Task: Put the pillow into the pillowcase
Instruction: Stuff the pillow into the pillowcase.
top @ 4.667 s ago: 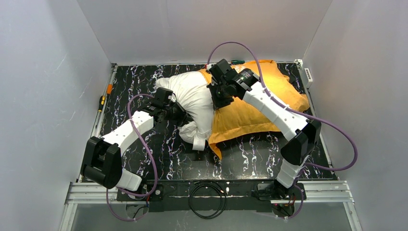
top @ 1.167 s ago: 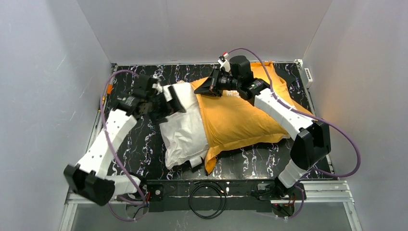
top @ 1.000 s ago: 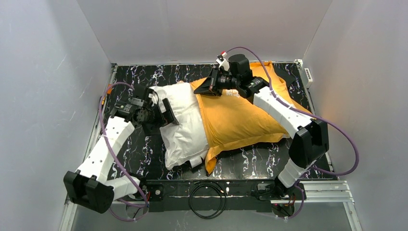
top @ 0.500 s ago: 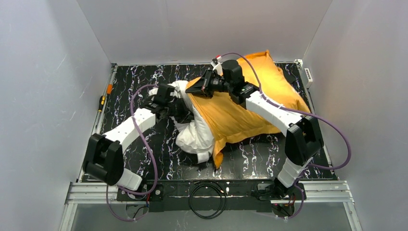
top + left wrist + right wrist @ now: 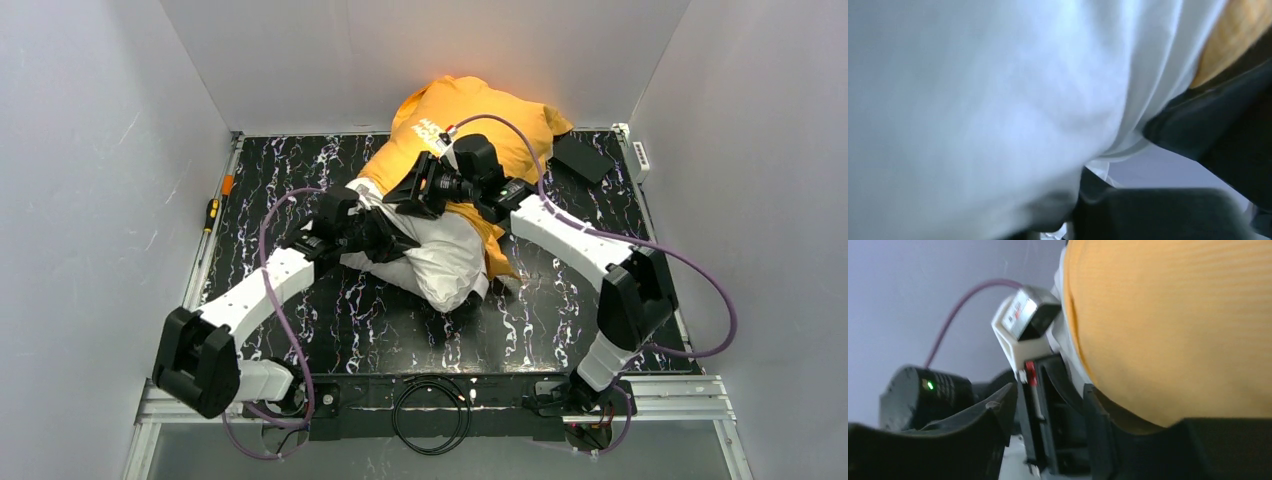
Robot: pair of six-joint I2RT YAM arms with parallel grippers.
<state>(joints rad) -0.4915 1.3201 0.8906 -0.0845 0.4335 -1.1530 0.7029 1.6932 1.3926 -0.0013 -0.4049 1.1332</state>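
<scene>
The orange pillowcase [image 5: 470, 115] stands bunched up against the back wall, white lettering showing on it. The off-white pillow [image 5: 445, 260] bulges out of its near end onto the black marbled table [image 5: 300, 170]. My left gripper [image 5: 390, 242] is buried in the pillow's left side and shut on its fabric. White pillow cloth [image 5: 998, 100] fills the left wrist view, with a dark finger [image 5: 1158, 215] below. My right gripper [image 5: 410, 192] [image 5: 1048, 397] is at the case's mouth, open. Orange cloth [image 5: 1173, 325] lies against the outside of one finger, and nothing sits between the two.
A flat black pad [image 5: 583, 157] lies at the back right beside a white power strip [image 5: 640, 155]. A screwdriver [image 5: 211, 210] sits along the left edge. A coiled cable [image 5: 430, 400] lies at the front rail. Grey walls close in on three sides.
The pillowcase rose from lying flat to standing against the back wall. My left gripper shut on the pillow. My right gripper's jaws parted and let go of the case.
</scene>
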